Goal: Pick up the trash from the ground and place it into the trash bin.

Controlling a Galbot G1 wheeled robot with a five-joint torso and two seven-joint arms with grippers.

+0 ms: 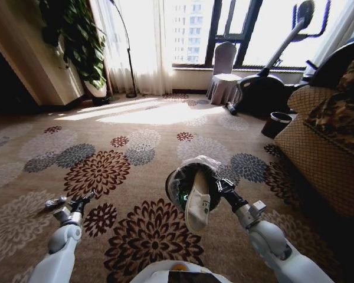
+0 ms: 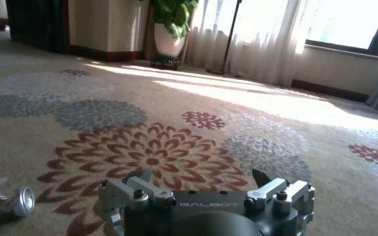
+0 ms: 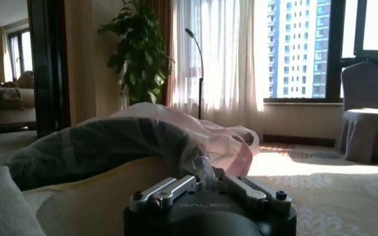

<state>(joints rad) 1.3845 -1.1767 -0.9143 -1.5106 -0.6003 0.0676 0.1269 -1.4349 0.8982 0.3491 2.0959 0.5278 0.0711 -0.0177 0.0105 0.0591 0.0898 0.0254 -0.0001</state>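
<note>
The trash bin [image 1: 186,172], a black bucket with a clear liner [image 3: 222,137], stands tilted with its mouth toward me. My right gripper [image 1: 219,185] is shut on its rim, and the right wrist view shows that gripper [image 3: 205,178] pinching the liner. A white, slipper-shaped piece of trash [image 1: 198,203] hangs over the bin's near edge, with a green bit [image 1: 182,198] inside. My left gripper [image 1: 84,200] hovers low over the carpet, open [image 2: 202,176] and holding nothing. A crushed silver can [image 2: 13,201] lies on the carpet just beside it [image 1: 54,203].
A patterned sofa [image 1: 324,147] stands close on the right, with a dark cup-shaped pot [image 1: 277,124] before it. Farther back are an exercise machine [image 1: 265,88], a covered chair [image 1: 223,79], a floor lamp [image 1: 130,59] and a potted plant [image 1: 82,41]. Flowered carpet [image 1: 135,147] stretches ahead.
</note>
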